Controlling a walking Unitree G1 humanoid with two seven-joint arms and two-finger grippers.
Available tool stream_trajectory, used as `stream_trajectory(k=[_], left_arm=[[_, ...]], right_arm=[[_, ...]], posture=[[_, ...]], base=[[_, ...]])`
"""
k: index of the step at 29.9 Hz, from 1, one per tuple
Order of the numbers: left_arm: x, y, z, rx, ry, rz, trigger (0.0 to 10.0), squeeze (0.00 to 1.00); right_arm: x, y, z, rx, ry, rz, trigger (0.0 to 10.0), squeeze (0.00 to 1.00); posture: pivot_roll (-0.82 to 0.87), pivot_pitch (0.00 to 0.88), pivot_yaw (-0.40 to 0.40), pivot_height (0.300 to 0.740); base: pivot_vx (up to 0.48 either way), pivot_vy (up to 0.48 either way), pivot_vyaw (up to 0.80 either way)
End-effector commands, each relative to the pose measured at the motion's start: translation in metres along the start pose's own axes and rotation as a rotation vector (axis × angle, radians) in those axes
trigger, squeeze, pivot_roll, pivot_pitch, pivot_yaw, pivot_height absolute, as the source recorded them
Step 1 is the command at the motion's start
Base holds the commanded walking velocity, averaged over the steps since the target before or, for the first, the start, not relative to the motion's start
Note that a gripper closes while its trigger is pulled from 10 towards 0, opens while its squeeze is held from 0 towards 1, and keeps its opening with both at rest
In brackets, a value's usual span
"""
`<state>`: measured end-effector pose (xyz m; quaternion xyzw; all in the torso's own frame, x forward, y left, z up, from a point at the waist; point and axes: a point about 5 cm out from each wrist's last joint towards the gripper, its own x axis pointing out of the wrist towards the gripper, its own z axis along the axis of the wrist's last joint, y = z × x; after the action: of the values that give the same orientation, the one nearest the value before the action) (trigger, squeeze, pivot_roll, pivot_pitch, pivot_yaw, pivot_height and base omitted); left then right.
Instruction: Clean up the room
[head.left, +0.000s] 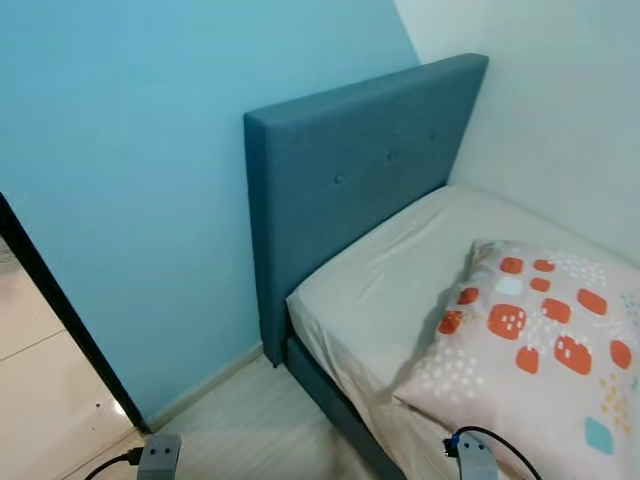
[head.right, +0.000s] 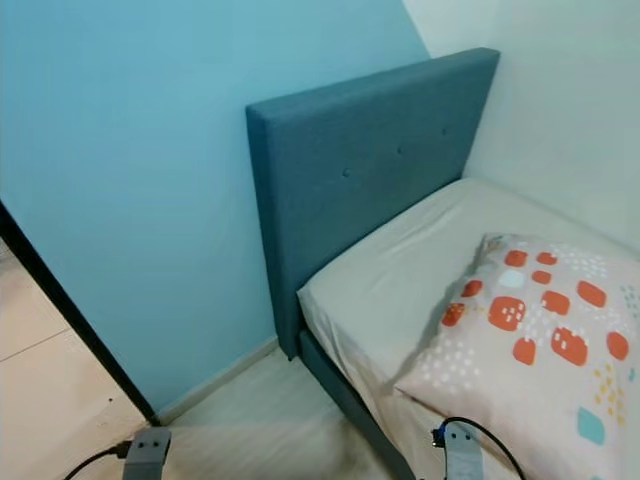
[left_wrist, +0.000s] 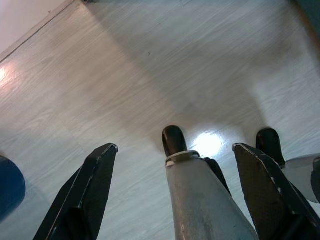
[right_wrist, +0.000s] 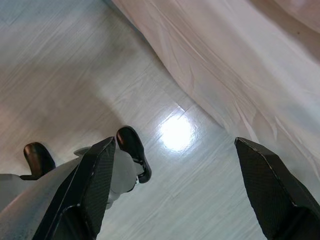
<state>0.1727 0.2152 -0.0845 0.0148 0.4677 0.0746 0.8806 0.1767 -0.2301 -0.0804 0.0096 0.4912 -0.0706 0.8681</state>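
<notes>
Right wrist view: hand (right_wrist: 175, 187) wide open, seemingly empty.

Matt woven-cloth headboard (head.left: 350, 170), soft printed-fabric pillow (head.left: 540, 350), glossy wood-grain floor (left_wrist: 150, 75)

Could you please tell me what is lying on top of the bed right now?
A patterned pillow with orange shapes lies on the bed's beige sheet, away from the blue headboard. Whatever is beneath the pillow is covered.

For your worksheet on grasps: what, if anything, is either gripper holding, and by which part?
Nothing is held. The left gripper and right gripper both hang open above the floor.
</notes>
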Motion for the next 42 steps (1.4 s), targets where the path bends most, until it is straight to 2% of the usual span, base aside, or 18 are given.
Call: stream_trajectory(k=[1,20,42], left_arm=[[-0.0011,0.0011,-0.0071,0.009,0.023,0.005,10.0,0.0],[-0.0014,0.0001,-0.0093,0.014,0.031,0.004,10.0,0.0],[-0.0011,-0.0003,-0.0073,0.003,0.024,-0.002,10.0,0.0]], right_arm=[[-0.0003,-0.0011,-0.0024,-0.01,0.01,-0.006,10.0,0.0],[-0.0002,-0.0002,-0.0025,-0.015,0.012,0.004,10.0,0.0],[0.0,0.0012,-0.0011,-0.004,0.005,0.013,10.0,0.0]], posture=[[0.0,0.027,-0.029,0.74],[0.0,0.025,-0.031,0.74],[0.0,0.024,-0.03,0.74]], base=[[0.0,0.0,0.0],[0.0,0.0,0.0],[0.0,0.0,-0.75]])
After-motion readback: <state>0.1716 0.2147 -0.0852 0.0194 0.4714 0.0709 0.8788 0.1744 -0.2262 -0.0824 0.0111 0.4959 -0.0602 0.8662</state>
